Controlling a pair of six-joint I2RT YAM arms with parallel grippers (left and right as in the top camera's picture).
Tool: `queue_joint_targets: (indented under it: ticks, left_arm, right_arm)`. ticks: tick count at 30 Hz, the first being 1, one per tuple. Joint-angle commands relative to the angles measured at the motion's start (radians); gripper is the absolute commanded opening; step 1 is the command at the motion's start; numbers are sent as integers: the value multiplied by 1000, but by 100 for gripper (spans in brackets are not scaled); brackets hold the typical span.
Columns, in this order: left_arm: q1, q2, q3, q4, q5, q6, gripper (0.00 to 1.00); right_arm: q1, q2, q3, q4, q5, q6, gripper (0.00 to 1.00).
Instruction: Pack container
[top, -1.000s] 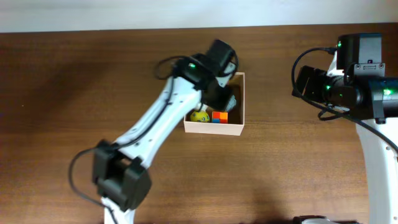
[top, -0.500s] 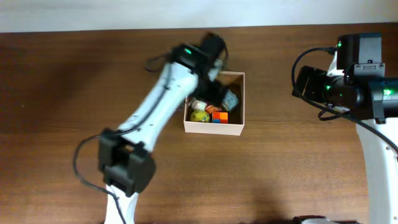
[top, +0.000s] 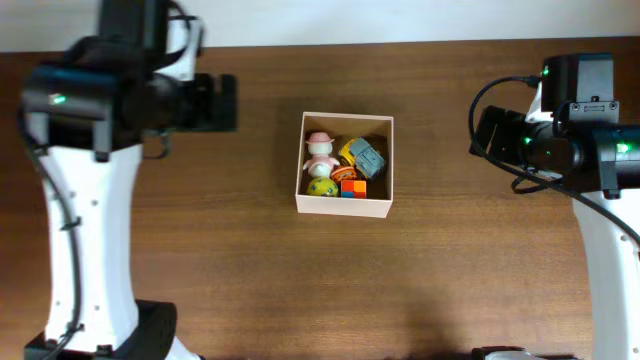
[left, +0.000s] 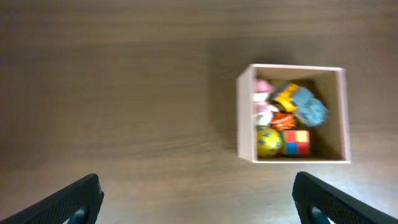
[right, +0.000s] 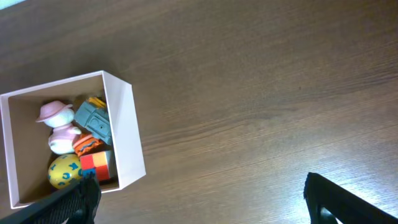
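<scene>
Your left arm (top: 90, 230): glossy white rounded link with a few small dark screw dots. It's topped by a boxy black housing (top: 110, 95) with one green light (top: 58, 99). A thin black cable (top: 68, 240) runs along the white link, and there's a black joint block (top: 150, 325) at the bottom.

Your right arm (top: 608, 250): same white link, stacked black boxy housings (top: 575, 110), three green lights, the top one (top: 547, 72) by the housing edge, and looping black cables (top: 487, 92).

Left gripper (left: 197, 178) has matte black fingers (left: 68, 202) with angled, flat-edged tips. Right gripper (right: 200, 180) has the same black fingers (right: 348, 199).
</scene>
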Motion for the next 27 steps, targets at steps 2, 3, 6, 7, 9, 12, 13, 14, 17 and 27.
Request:
queue_joint_targets:
  ticks: [2, 3, 6, 7, 9, 12, 13, 14, 17, 27]
  left_arm:
    - [64, 8, -2, -25, -13, -9, 99]
    - [70, 9, -2, -23, -13, -9, 99]
    - [73, 9, -2, -25, -13, -9, 99]
    - [73, 9, -2, -25, -13, -9, 99]
    - [73, 9, -2, -25, -13, -9, 99]
    - [73, 9, -2, -25, -13, -9, 99]
    - [73, 9, -2, -25, -13, -9, 99]
    - [73, 9, -2, -25, -13, -9, 99]
    - [73, 9, -2, -25, -13, -9, 99]
    - [73, 9, -2, -25, -13, -9, 99]
  right_arm:
    - [-6, 2, 1, 3, 10, 11, 99]
    - [-6, 3, 1, 3, 10, 11, 99]
    - [-6, 3, 1, 3, 10, 11, 99]
    - [-6, 3, 1, 3, 10, 11, 98]
    - [-6, 2, 1, 3, 10, 11, 99]
    - [-6, 3, 1, 3, 10, 11, 99]
    - [-5, 3, 1, 3, 10, 11, 99]
    - [-5, -2, 1, 3, 9, 11, 99]
    - [-5, -39, 1, 3, 10, 11, 99]
    - [-5, -440, -352, 475, -10, -273, 99]
